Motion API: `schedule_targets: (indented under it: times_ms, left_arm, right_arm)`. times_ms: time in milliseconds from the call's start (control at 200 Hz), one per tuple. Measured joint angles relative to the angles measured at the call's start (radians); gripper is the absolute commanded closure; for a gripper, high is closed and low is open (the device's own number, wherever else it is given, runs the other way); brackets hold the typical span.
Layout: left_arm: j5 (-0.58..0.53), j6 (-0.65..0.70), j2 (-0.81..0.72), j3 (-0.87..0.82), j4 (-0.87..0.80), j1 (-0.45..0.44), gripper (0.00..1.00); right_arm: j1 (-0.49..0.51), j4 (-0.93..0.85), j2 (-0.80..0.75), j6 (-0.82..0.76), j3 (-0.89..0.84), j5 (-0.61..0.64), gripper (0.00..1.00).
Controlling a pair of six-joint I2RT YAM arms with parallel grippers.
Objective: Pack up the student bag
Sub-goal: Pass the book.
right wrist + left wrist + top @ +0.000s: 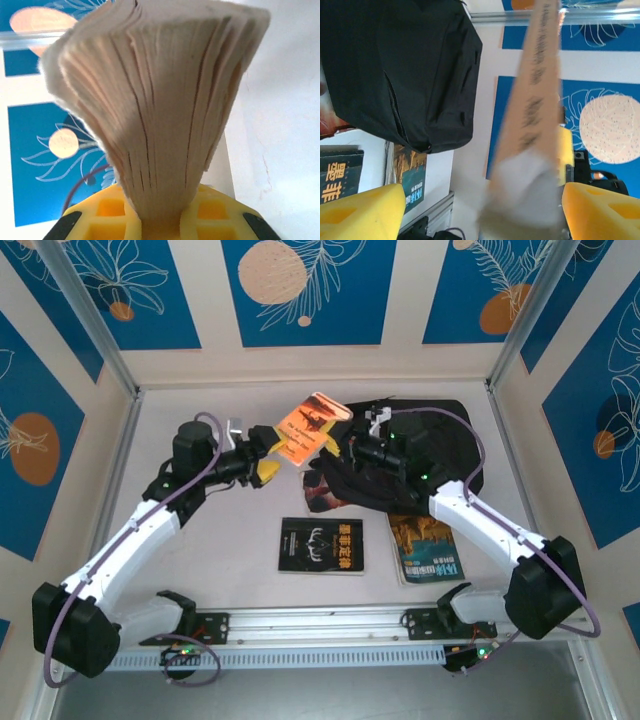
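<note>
Pinching orange book (310, 426), right fingers (107, 212) clamped; left fingers (360, 210) spread wide; student bag (452, 435) contents hidden.

Top view high behind, looking down on the table (240, 540), wrist views close-up — all share the orange book (310, 428)

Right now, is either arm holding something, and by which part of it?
The right fingers pinch the orange book by one edge, its pages fanning out beyond them. The left fingers stand wide open around it, not clamping it.
</note>
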Motion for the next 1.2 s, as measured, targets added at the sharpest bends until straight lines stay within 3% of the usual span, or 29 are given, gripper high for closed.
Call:
schedule_targets:
  times_ms: [195, 510, 800, 990, 1070, 1200]
  left_arm:
    - [-0.117, -0.048, 0.0, -0.003, 0.098, -0.071, 0.21]
    - [-0.198, -0.082, 0.001, -0.024, 0.193, -0.081, 0.31]
    - [-0.205, -0.113, 0.047, -0.027, 0.238, -0.083, 0.69]
    - [-0.212, -0.123, 0.05, -0.032, 0.245, -0.085, 1.0]
    - [-0.212, -0.115, 0.05, -0.032, 0.243, -0.085, 1.0]
    - [-0.209, -0.08, 0.043, -0.03, 0.187, -0.089, 1.0]
  right_arm:
    - [0.025, 0.01, 0.041, 0.06, 0.007, 0.099, 1.0]
    - [0.044, 0.013, 0.048, 0.113, 0.007, 0.137, 1.0]
    - [0.06, 0.02, 0.048, 0.131, 0.007, 0.151, 1.0]
    - [0.063, 0.026, 0.047, 0.131, 0.007, 0.162, 1.0]
    - [0.063, 0.024, 0.047, 0.129, 0.007, 0.161, 1.0]
    - [0.063, -0.065, 0.031, 0.084, 0.018, 0.163, 0.56]
